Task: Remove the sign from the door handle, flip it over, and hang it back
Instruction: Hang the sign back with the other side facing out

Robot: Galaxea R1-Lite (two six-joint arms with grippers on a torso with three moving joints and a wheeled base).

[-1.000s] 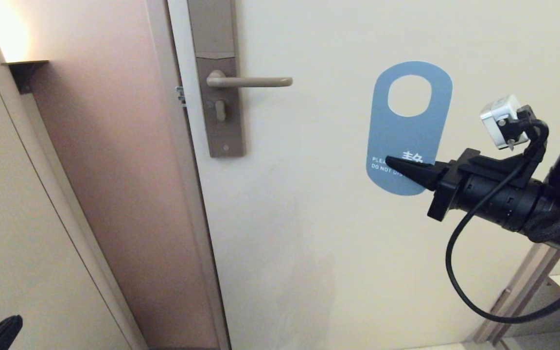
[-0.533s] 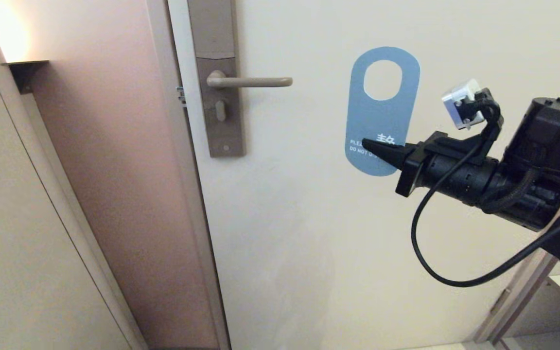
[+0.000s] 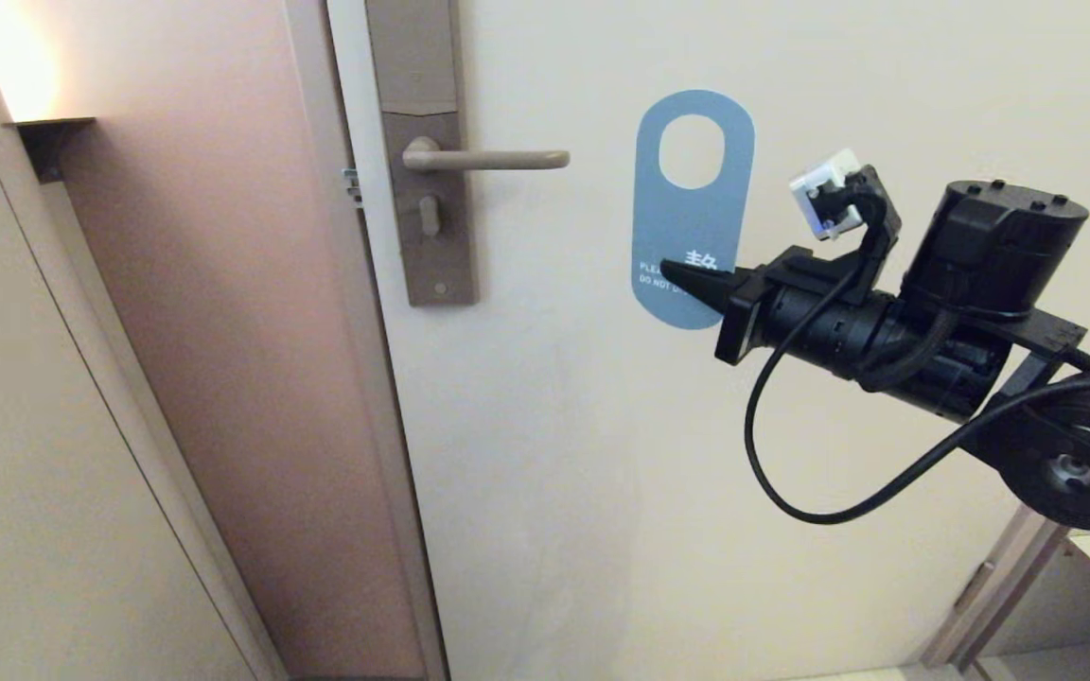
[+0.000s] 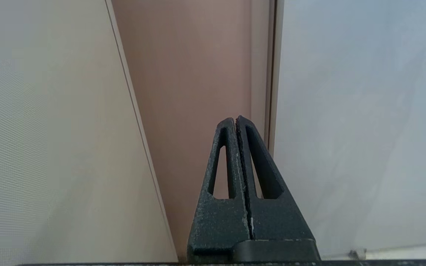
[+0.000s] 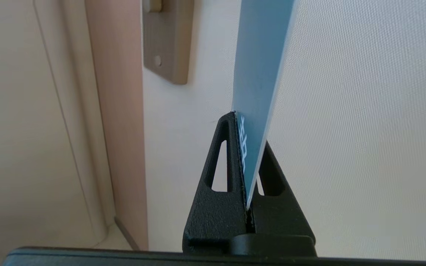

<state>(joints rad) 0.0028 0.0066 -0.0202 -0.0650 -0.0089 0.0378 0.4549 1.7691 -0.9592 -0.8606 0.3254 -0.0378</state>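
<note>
We see the right gripper (image 3: 673,271) with its jaws clamped on the lower end of the sign (image 3: 692,213), blue side facing us, upright just right of the door handle (image 3: 488,159), not touching it. The left gripper (image 4: 236,120) hangs low by the door frame, jaws pressed together on nothing.

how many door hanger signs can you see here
1. The sign, blue side facing the head camera, is pinched at its lower end by the right gripper, off to the right of the door handle.

sign (image 3: 692,213) upright in right gripper (image 3: 673,274), right of door handle (image 3: 488,159), apart from it, in front of door (image 3: 602,426).
</note>
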